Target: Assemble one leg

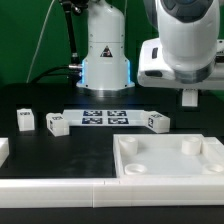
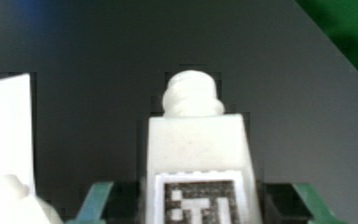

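Observation:
In the wrist view a white leg [image 2: 197, 140] stands between my two green-tipped fingers [image 2: 101, 200], its square tag facing the camera and its rounded peg pointing away. My gripper [image 2: 199, 202] is shut on this leg. In the exterior view the gripper [image 1: 190, 96] hangs at the right, holding the leg [image 1: 190, 100] above the black table, beyond the far right corner of the large white slab [image 1: 165, 165]. Three more legs lie on the table: two on the exterior view's left [image 1: 24, 120] [image 1: 57, 123] and one at the middle right [image 1: 158, 122].
The marker board [image 1: 105, 117] lies flat between the loose legs. A low white wall [image 1: 50, 185] runs along the front edge. The arm's base [image 1: 105, 55] stands at the back. A corner of the slab [image 2: 2, 120] shows in the wrist view.

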Robot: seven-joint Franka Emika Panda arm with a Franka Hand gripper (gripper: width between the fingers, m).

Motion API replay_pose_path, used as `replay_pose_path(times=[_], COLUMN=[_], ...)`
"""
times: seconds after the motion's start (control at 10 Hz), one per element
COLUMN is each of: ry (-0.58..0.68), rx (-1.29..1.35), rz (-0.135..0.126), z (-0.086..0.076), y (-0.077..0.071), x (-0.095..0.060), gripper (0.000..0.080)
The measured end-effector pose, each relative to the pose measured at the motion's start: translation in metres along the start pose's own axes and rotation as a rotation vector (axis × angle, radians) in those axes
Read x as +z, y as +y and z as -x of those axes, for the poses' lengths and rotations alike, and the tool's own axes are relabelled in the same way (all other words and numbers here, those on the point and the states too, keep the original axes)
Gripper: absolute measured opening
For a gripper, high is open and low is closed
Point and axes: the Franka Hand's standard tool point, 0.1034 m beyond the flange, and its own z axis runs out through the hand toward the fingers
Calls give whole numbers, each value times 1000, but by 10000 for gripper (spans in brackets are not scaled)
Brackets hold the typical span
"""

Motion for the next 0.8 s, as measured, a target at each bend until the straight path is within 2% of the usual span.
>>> replay_pose_path(times=[0.2, 0.3, 0.4, 0.5, 0.6, 0.7, 0.8], ry=[187, 245, 338, 407, 462, 578, 662], rx=[-18, -29, -43, -68, -87, -78, -90], rz=[-9, 1, 5, 7, -2, -23, -30], z=[-1, -7, -15, -16, -19, -23, -21], y=[-1, 5, 10, 13, 12, 7, 6], x=[-2, -6, -17, -27, -39, -40, -36], gripper=[290, 290, 290, 290, 290, 290, 290])
